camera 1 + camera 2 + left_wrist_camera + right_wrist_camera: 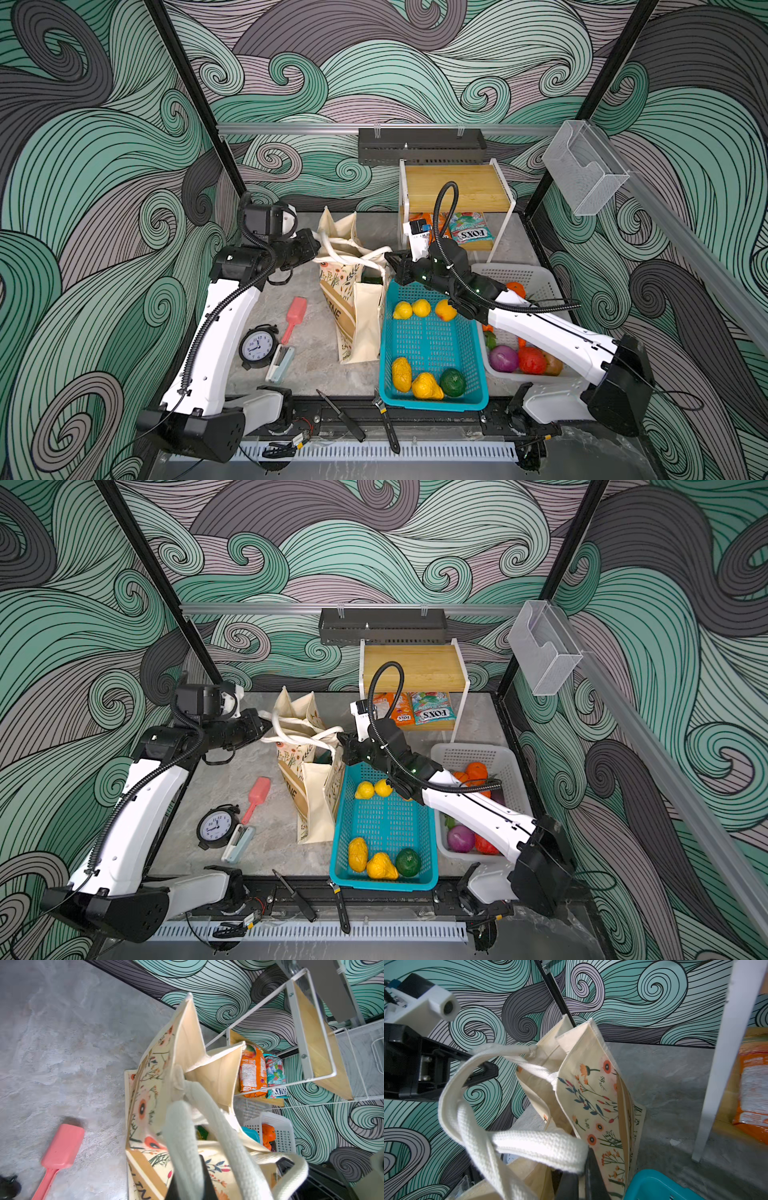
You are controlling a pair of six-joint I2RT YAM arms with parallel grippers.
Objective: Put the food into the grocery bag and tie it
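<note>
The cream floral grocery bag [353,307] [309,796] stands upright mid-table, its mouth open. Its two white handles cross above it. My left gripper [314,245] [190,1180] is shut on one handle [182,1142], pulling it left. My right gripper [390,258] [581,1176] is shut on the other handle [539,1147], on the bag's right. Something green [201,1132] shows inside the bag. Yellow fruit [421,308] lie in the teal basket. Snack packets [471,228] sit on the rack's lower shelf. An orange [515,287] is in the white basket.
The teal basket [436,405] touches the bag's right side, with the white basket [528,276] behind my right arm. A wooden shelf rack [457,187] stands at the back. Left of the bag lie a pink scoop [295,316], a clock [257,347] and a small case [280,363].
</note>
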